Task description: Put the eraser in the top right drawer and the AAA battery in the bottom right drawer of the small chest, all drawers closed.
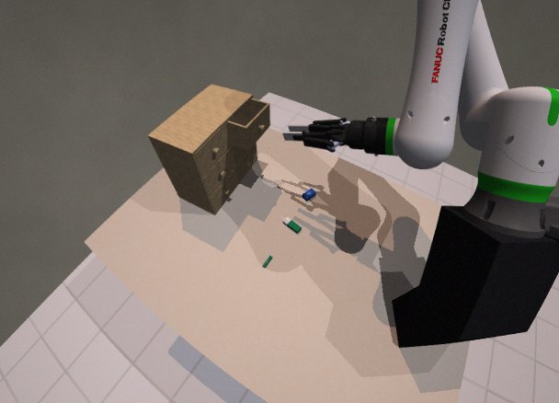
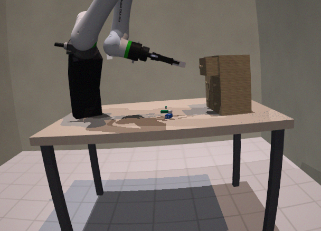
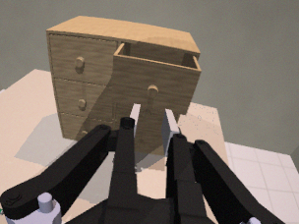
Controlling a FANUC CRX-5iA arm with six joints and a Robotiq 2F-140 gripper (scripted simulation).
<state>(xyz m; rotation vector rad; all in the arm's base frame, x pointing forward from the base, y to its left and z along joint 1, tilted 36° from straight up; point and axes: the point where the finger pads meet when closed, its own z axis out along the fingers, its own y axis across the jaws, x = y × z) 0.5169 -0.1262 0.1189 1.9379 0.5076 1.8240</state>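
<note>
The wooden chest (image 1: 198, 117) (image 2: 235, 85) (image 3: 138, 29) stands upright, its drawer fronts facing the arm. The right drawer of the top row (image 1: 250, 132) (image 2: 211, 66) (image 3: 133, 74) is pulled partly out, level, and its visible inside looks empty. The left drawers look pushed in; the lower right fronts are shadowed and partly hidden. My gripper (image 1: 288, 132) (image 2: 182, 64) (image 3: 150, 117) is slightly open and empty, in front of the pulled drawer, clear of its knob. The eraser (image 1: 293, 225) (image 2: 164, 111), green and white, lies on the table. The thin green AAA battery (image 1: 268, 261) (image 2: 166, 107) lies beyond it.
A small blue object (image 1: 309, 194) (image 2: 168, 116) lies on the table (image 1: 221, 296) (image 2: 148, 136) near the eraser. The arm's black pedestal (image 1: 455, 278) (image 2: 85, 90) stands at the end opposite the chest. The chest stands near the table's far end.
</note>
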